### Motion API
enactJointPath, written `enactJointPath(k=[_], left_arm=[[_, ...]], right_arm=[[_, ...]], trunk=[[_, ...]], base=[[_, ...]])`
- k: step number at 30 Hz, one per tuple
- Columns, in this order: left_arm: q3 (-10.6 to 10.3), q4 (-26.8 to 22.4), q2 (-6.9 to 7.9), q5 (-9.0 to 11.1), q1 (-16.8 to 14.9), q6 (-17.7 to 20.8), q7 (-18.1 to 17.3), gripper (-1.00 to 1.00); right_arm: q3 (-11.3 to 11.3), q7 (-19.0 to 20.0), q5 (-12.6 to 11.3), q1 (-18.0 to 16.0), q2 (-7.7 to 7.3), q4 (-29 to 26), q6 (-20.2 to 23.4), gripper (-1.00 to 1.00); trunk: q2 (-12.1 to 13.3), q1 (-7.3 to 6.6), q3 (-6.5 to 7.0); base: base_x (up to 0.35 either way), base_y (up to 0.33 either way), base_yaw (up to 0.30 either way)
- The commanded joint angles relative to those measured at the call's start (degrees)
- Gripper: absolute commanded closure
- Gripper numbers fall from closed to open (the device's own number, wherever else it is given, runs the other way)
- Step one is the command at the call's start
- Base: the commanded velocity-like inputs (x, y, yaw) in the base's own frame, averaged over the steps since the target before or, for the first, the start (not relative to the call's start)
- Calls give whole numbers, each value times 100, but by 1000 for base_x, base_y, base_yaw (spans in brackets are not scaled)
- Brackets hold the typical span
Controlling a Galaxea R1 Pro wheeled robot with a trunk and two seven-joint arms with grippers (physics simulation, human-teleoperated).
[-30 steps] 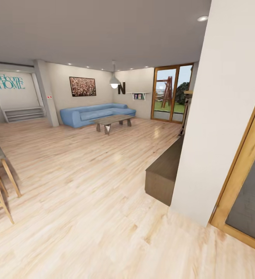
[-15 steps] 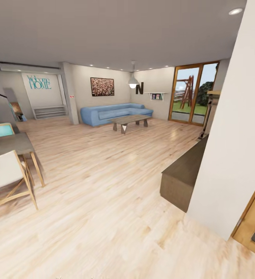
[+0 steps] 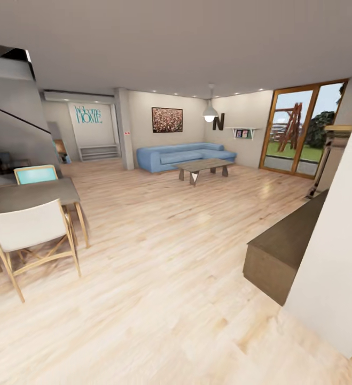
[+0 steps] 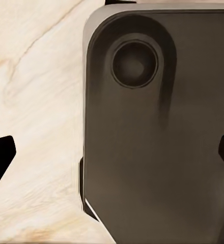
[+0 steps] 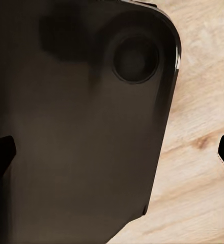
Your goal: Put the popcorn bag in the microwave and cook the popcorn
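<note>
The head view looks across an open living room with a light plank wood floor, where a long blue corner sofa stands against the far wall with a low wooden coffee table just in front of it. At the left edge of the floor, a grey-topped dining table has a white folding chair and a teal-backed chair beside it. At the right, a low dark wood cabinet sits against a white wall.
</note>
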Motion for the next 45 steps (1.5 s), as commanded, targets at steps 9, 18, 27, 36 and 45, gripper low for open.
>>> enactJointPath(k=[9,18,27,36,45], left_arm=[[-4,1,1,38,-1,-3,-2,-100],[-4,1,1,42,-1,-3,-3,-100],[-4,1,1,41,-4,-3,3,-100],[-5,1,1,40,-2,-3,-3,-100],[-4,1,1,37,-3,-3,-2,-100]], right_arm=[[-2,2,44,1,-1,1,-8,-100],[-2,2,44,1,-6,1,-2,-100],[-2,2,45,1,-9,1,-2,-100],[-1,9,45,1,-9,1,-2,-100],[6,4,45,1,-9,1,-2,-100]], trunk=[[-2,0,-4],[-2,0,-4],[-2,0,-4],[-2,0,-4],[-2,0,-4]], base=[[0,0,300],[0,0,300],[0,0,300],[0,0,300],[0,0,300]])
